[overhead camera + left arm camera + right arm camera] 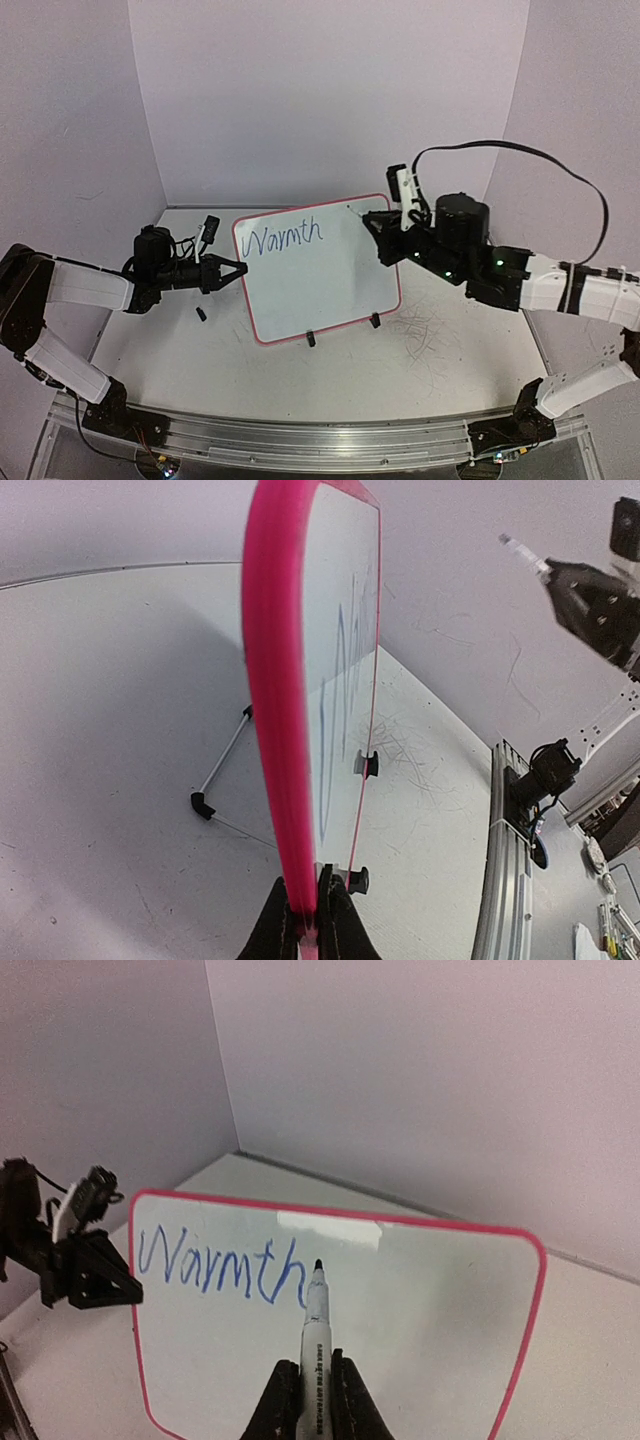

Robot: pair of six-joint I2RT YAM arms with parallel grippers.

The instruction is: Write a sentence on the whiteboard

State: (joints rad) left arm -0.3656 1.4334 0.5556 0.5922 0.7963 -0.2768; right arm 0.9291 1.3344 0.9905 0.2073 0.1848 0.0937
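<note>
The whiteboard [325, 280] stands tilted on the table, white with a pink-red frame [275, 680]. The sentence [285, 238] on it is one blue word, "Warmth" [220, 1265], along the top left. My left gripper [238, 268] is shut on the board's left edge, its jaws [315, 910] pinching the frame. My right gripper [315, 1385] is shut on a white marker [317, 1330] pointing at the board. The marker's dark tip [318, 1263] sits just right of the "h"; I cannot tell if it touches. From above, the right gripper [385, 238] is at the board's upper right.
The board's wire stand has black feet [310, 338] in front and two behind [202, 805]. A small black piece [201, 314] lies left of the board. Grey scribbles [420, 330] mark the tabletop at the right. Walls close in behind and on both sides.
</note>
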